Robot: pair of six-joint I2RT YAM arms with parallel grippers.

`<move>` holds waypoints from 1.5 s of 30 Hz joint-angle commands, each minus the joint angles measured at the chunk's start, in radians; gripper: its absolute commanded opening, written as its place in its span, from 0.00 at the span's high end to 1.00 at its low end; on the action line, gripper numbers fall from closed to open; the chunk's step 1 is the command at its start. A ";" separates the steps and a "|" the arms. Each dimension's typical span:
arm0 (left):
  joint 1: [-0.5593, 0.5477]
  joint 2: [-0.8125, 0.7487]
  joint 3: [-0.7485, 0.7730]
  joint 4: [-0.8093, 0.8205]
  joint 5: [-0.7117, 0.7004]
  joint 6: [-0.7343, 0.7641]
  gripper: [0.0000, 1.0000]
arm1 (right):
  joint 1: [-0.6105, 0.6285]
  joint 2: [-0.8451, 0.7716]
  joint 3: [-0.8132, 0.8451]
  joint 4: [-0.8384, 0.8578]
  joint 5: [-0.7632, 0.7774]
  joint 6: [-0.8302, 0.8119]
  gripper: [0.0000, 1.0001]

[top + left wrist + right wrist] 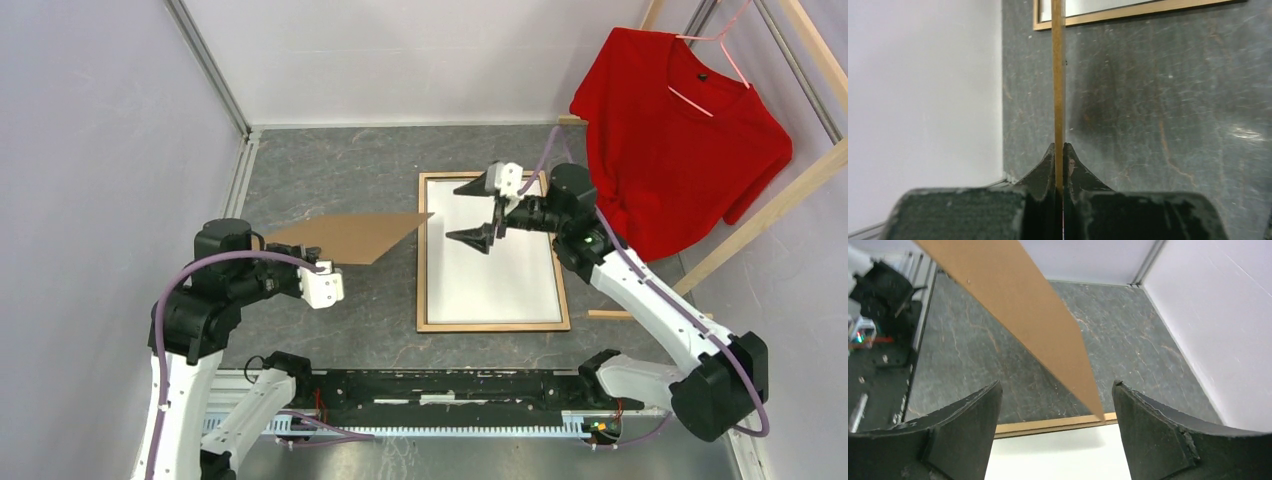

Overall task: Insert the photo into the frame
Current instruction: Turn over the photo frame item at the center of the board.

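Left gripper (320, 270), lower left, pinches a brown board (350, 236); right gripper (474, 212), upper centre, gapes wide on its outstretched arm.

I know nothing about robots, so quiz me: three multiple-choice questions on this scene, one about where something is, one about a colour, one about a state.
1. Where is the brown board?
A) held up by the left gripper, to the left of the frame
B) lying flat inside the frame
C) leaning on the back wall

2. What colour is the hanging T-shirt?
A) blue
B) red
C) green

3. How is the right gripper?
A) shut on the board
B) shut on the frame
C) open, gripping nothing

Answers:
1 A: the left wrist view shows the board clamped edge-on.
2 B: it hangs bright red at the right of the top view.
3 C: it gapes wide above the frame.
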 commanded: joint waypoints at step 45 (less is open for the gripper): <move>-0.001 0.165 0.177 0.529 -0.209 -0.631 0.00 | 0.191 0.387 0.185 0.449 0.321 0.448 1.00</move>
